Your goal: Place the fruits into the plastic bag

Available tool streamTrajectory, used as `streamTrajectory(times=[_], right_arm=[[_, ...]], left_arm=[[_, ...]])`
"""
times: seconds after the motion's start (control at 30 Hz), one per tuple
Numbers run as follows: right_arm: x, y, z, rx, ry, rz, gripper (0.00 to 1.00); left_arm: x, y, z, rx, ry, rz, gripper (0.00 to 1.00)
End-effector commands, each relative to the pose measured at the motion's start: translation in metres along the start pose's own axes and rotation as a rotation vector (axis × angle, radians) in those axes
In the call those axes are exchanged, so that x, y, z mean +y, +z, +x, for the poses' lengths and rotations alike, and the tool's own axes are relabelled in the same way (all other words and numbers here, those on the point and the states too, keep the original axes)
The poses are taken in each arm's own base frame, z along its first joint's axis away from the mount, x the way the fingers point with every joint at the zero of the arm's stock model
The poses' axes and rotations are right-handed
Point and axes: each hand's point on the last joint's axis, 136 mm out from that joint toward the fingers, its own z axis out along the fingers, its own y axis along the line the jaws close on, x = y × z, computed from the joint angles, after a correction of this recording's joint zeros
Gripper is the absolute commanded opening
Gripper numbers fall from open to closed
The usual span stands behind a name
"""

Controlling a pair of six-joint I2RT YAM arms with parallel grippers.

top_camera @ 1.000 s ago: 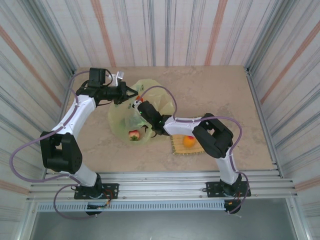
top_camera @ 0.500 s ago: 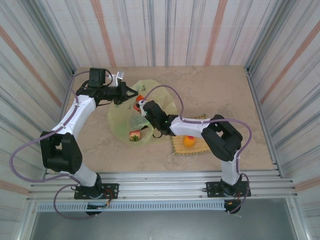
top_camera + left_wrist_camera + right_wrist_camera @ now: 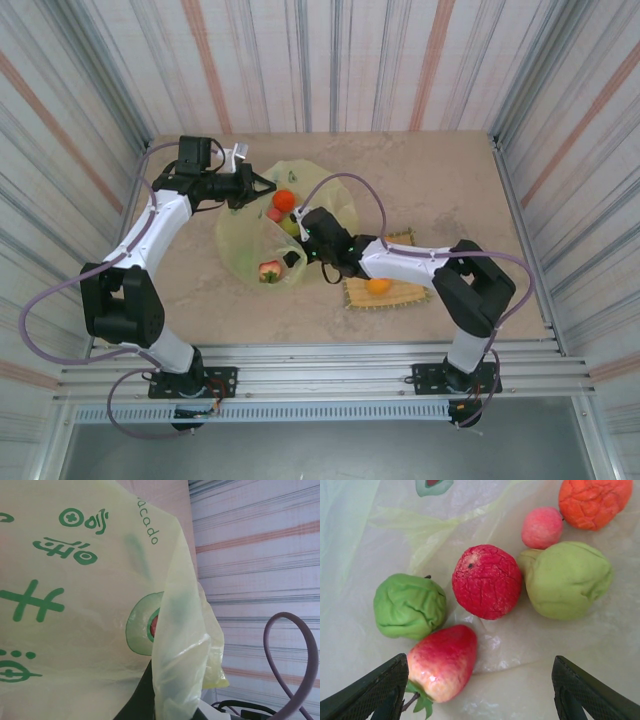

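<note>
The plastic bag is thin and see-through, a pale yellow-green. It lies on the table, a bit to the left of the middle, with its mouth open. It has dark green letters on it and an avocado picture. The left gripper is pinched tight on the far edge of the bag and holds that edge up, so the thin plastic hangs over it in soft folds. The right gripper is down at the mouth of the bag, its two black fingers spread wide with nothing between them. Just under it, fruits lie on the crinkly plastic. A red apple with rough, cracked skin is in the middle. A green apple sits close on one side of it, and a green pear looks to touch it on the other side. A strawberry with a little green leaf lies nearest the fingers, just beside both apples. A small pink fruit rests by the top of the pear, and an orange lies just past it. A second orange sits on a square straw mat to the right of the bag, outside it.
</note>
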Motion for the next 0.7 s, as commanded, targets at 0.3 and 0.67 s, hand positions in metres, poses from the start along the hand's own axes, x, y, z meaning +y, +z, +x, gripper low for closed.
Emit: streamTrajectory(times=[0.3,0.67], right_arm=[[-0.005,-0.054,0.022,0.074,-0.097,0.002,0.73],[0.016,-0.11,0.026,0.129,-0.177,-0.166,0.71]], left_arm=[[-0.009,-0.01,0.0,-0.02,0.018,0.02,0.0],[-0.008,-0.01,-0.001,-0.02,0.017,0.018,0.0]])
